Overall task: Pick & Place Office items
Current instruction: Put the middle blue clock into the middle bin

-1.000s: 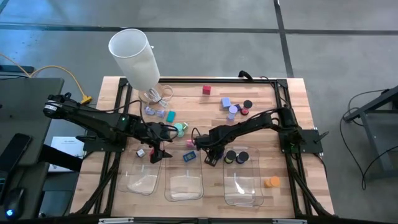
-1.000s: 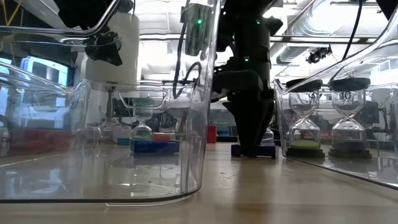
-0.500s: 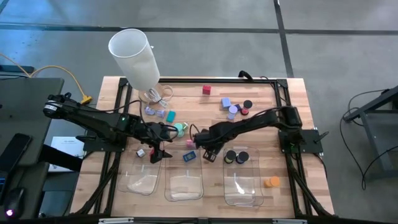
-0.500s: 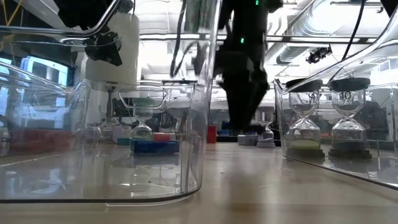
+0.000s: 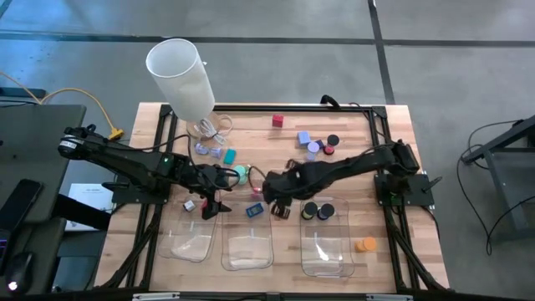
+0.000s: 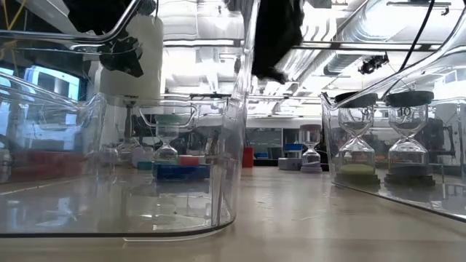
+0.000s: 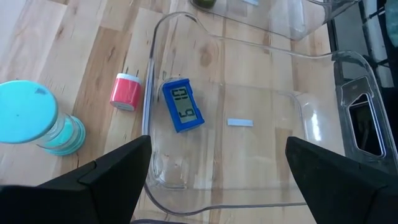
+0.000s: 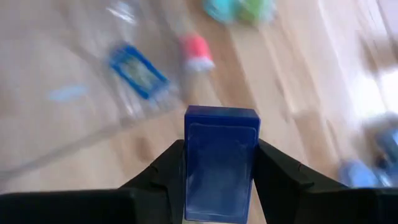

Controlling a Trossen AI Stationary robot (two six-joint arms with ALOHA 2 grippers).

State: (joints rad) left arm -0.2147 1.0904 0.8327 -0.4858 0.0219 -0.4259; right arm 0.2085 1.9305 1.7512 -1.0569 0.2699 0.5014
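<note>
High view: right gripper point(image 5: 273, 201) raised over the wooden counter point(image 5: 351, 134) near the middle clear plastic tray point(image 5: 247, 247); its load is hidden.
Low view: only a dark arm shows, cut off above.
Left wrist view: left gripper point(image 7: 217, 165) spread, empty, over that tray holding a blue rectangular timer point(image 7: 183, 113).
Right wrist view: blurred surroundings; right gripper pinching a dark blue rectangular block point(image 8: 220, 163).

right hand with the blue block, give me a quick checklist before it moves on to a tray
1. Grip: right hand is shut on the dark blue block, fingers on both sides. ok
2. Lift: in the low view nothing hangs near the tabletop under the arm. ok
3. Target: middle tray already holds a blue timer near its far end; the rest of its floor is free. ok
4. Left hand is open and sits next to the middle tray, close to the path. not ok
5. Red-capped piece stands just outside the tray wall. ok
6. Block squareness in the grip: cannot tell
</note>
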